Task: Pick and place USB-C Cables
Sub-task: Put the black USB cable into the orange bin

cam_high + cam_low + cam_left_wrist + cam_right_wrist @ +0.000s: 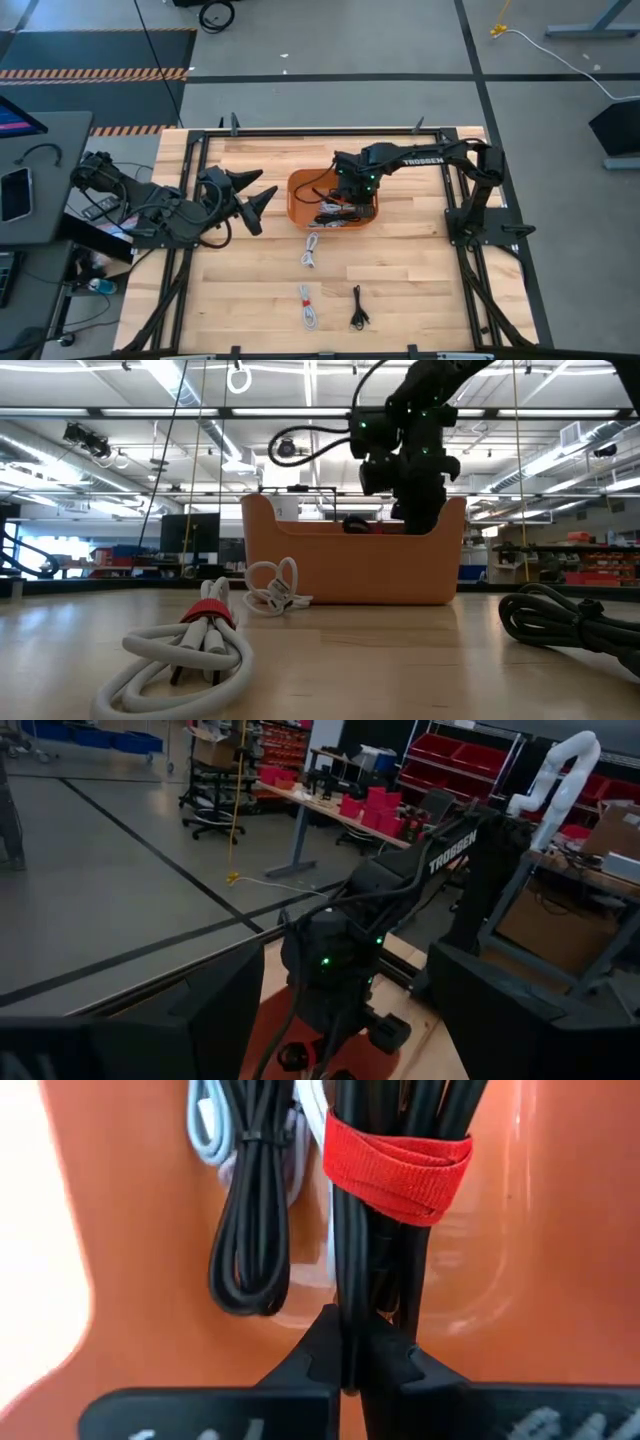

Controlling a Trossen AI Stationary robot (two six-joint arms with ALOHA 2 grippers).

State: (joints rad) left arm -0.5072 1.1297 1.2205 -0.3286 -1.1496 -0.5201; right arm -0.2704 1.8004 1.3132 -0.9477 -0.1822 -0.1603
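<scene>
now the right end effector [350,1355], down inside the orange bin [300,195], pinches a black cable with a red band [398,1160]; it should let go low. left end effector [250,200] waits spread over the counter [420,290].

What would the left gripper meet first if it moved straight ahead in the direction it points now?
Probably the right arm above the orange bin: it fills the middle of the left gripper's wrist view, though depth is unclear.
</scene>
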